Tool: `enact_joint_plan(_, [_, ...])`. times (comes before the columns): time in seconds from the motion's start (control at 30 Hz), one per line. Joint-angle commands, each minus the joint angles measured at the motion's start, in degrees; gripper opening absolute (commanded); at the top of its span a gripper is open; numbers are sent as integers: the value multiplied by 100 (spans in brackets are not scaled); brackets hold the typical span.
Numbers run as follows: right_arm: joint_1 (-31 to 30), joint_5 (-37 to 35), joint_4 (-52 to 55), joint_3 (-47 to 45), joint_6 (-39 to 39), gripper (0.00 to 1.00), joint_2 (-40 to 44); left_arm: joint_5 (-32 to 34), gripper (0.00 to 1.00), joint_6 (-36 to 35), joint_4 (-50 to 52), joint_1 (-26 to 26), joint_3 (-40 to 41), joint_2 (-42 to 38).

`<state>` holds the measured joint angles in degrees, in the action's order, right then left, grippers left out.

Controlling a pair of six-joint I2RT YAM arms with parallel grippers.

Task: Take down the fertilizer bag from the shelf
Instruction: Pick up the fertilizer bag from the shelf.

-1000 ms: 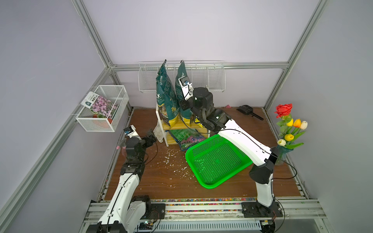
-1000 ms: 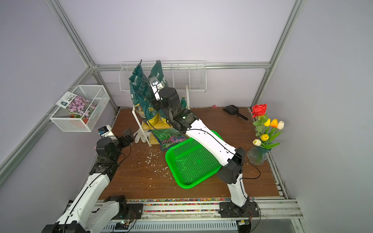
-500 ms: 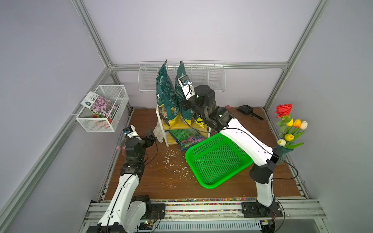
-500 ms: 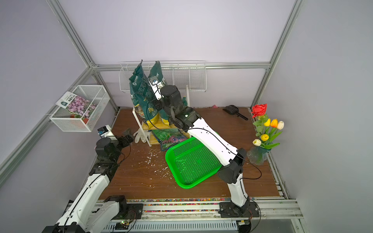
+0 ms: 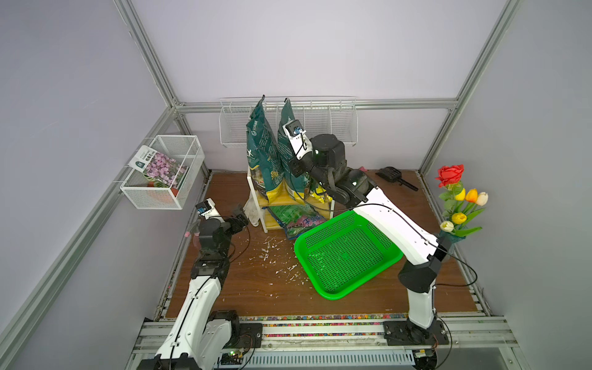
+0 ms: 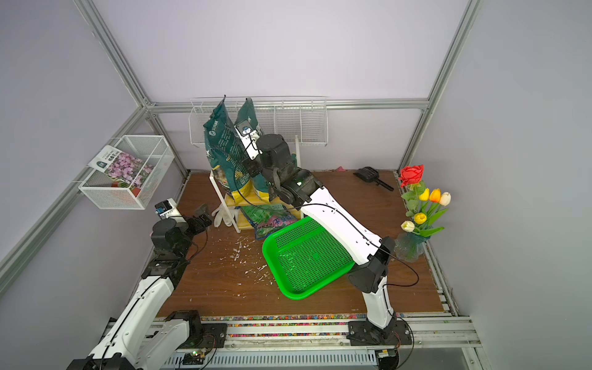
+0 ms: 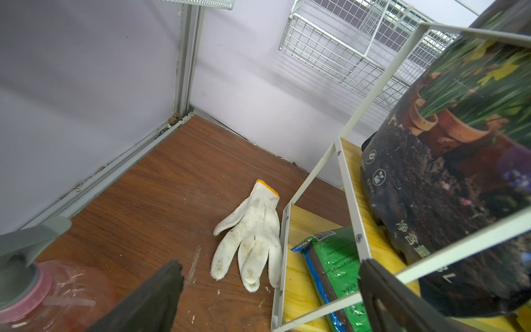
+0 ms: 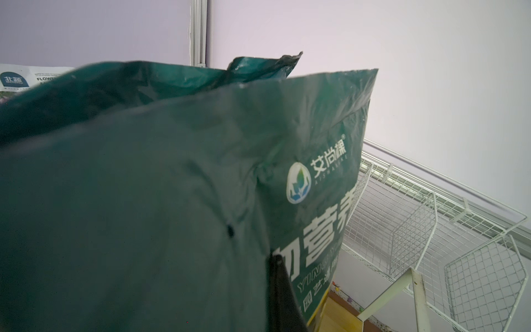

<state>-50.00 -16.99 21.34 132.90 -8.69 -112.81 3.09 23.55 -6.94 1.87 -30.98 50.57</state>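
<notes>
Up on the pale wood shelf point(image 7: 298, 290), crinkly dark-green fertilizer bag point(image 5: 285, 157) upright, right gripper point(image 5: 294, 169) pinching its film, left gripper point(image 5: 240, 216) wide open by a knit glove point(image 7: 253, 238)

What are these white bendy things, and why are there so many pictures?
They are two robot arms, a left arm and a right arm, on a wooden table. Two pictures look down from above; two come from little cameras on the arms' wrists. On the table are a shelf holding tall green bags, a green tray, a glove, flowers and white crumbs. The right fingers are shut and seem to pinch one bag. The left fingers are open and hold nothing.
</notes>
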Motion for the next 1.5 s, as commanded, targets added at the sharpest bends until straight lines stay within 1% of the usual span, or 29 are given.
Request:
enact_joint_plan(0.0, [-72,178,-1265,324,-247,0,649,-47,100,36,59,-28,-163,-3])
enact_joint_plan(0.23, [-13,-10,-1673,441,-734,0,542,-119,100,62,51,-22,-163,41])
enact_joint_plan(0.47, [201,89,-1621,1070,-609,0,246,-205,100,72,41,-24,-171,80])
enact_joint_plan(0.7, [201,384,-1856,1071,-551,0,274,-265,100,97,27,-27,-180,150])
enact_joint_plan(0.97, [201,449,-2251,1117,-678,0,346,-282,100,93,26,-22,-180,161])
enact_joint_plan(1.1, [201,539,-2100,1363,-668,0,364,-309,100,111,36,-21,-189,201])
enact_joint_plan(1.47, [170,607,-2064,1347,-796,0,635,-341,100,112,66,-21,-198,198])
